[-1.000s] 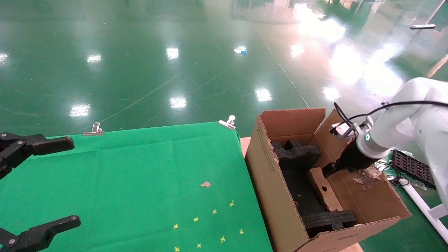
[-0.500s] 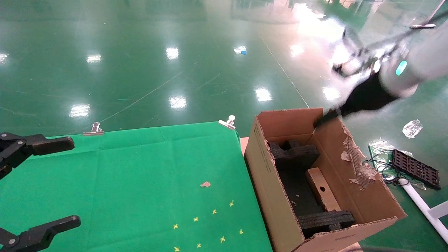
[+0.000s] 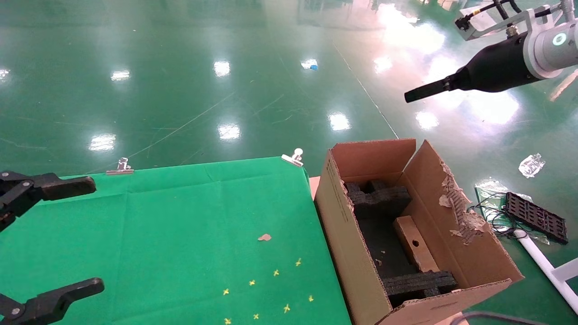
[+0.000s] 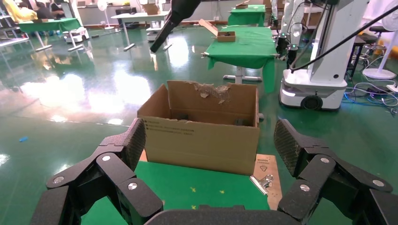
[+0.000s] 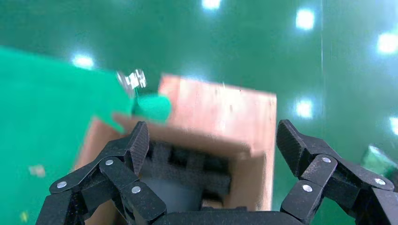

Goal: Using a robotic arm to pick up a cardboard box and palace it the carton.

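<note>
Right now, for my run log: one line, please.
right pincer: open, raised above carton | cardboard box: inside carton | left pincer: open, parked over table

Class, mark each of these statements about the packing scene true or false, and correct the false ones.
1. The small box lies inside the big carton. True.
2. The right tool is shut on the small box. False: it is open, empty, high above the carton.
3. The left tool is open over the green cloth. True.
4. The carton's flaps are all intact. False: one flap is torn.
5. The carton sits on the green cloth. False: it stands beside it.
</note>
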`<state>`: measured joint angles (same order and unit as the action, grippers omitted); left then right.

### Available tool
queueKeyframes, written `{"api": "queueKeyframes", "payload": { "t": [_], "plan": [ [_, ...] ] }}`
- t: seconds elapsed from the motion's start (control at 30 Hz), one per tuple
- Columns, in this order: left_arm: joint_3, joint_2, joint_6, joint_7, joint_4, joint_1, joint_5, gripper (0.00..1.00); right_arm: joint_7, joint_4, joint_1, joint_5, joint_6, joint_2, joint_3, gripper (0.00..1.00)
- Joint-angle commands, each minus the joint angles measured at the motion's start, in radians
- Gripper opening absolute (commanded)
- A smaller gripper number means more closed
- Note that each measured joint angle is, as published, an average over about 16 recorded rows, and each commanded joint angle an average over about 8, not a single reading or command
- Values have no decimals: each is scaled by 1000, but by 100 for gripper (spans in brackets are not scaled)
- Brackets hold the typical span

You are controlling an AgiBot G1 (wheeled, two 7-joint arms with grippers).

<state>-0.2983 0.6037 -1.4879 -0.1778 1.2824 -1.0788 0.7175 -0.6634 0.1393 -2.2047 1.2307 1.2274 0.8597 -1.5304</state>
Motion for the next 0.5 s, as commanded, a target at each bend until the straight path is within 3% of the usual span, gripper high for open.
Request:
{"api": "queueKeyframes", "payload": {
  "t": [0.03, 0.5],
  "plan": [
    [0, 0, 0, 0, 0, 0, 0, 100, 13, 14, 5, -21, -11, -16, 23, 100],
    [-1, 0, 0, 1, -1, 0, -1, 100, 121, 278, 268, -133, 54, -70, 310, 100]
  ]
}}
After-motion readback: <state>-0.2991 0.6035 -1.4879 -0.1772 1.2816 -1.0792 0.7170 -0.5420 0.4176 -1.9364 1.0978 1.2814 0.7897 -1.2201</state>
